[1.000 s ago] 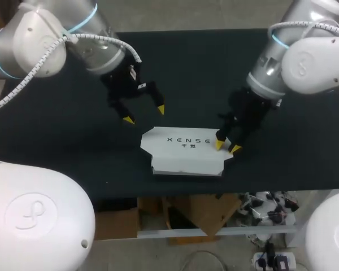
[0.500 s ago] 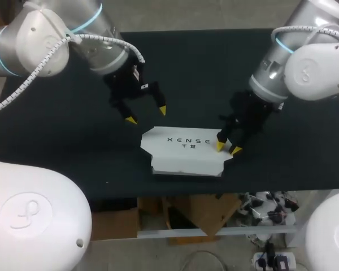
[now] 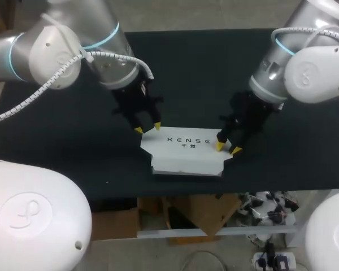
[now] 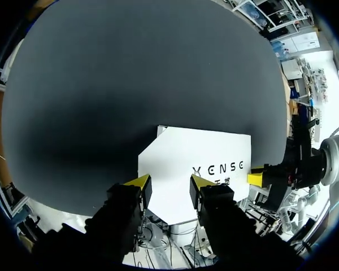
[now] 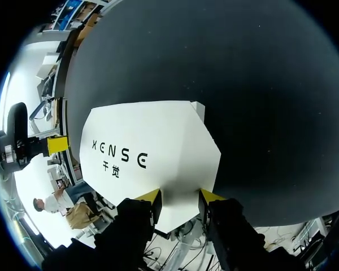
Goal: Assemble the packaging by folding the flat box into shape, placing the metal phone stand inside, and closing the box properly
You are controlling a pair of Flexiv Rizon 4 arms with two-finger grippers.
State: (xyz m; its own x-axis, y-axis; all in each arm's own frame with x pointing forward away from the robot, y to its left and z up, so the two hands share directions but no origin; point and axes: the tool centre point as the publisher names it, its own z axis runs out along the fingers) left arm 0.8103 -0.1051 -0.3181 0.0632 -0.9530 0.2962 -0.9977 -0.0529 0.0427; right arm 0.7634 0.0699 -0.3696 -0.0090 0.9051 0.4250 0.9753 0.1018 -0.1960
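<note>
Dropping toward the counter (image 3: 56, 141), the left claw (image 3: 148, 129) now hovers at the left end of the white box (image 3: 183, 152), its fingers narrower but parted, while the right claw (image 3: 227, 148) stays at the right end. Left wrist view: the parted tips straddle the box's pointed flap. Right wrist view: the right claw is likewise spread over the opposite flap (probably readying a two-sided fold).

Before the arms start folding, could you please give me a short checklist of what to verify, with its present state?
1. Box lying on the table, between both arms: ok.
2. Left gripper fingers open, at the box's far left corner: ok.
3. Right gripper fingers open, at the box's right end: ok.
4. Fingers touching the box: cannot tell.
5. Metal phone stand in view: not ok, none visible.
</note>
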